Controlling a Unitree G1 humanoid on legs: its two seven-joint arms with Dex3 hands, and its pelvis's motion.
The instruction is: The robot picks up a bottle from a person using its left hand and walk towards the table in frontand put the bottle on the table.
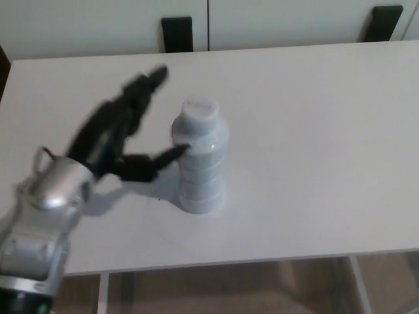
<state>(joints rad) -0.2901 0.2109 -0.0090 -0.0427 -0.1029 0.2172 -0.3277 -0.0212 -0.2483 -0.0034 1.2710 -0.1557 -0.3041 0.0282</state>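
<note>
White bottle (200, 157) upright on the bench (314, 131), well in from every edge, open bench right of it, left hand (121, 134) beside, fingers (147, 85) spread wide, thumb tip touching it

Bottle (200, 157) stood alone on table (314, 131); bare surface right, behind, in front. Left hand (124, 137) crowded its left side.

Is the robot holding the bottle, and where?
Nothing is held. The left hand is open beside the white bottle, which stands on the table; only the thumb tip reaches the bottle's side.
</note>
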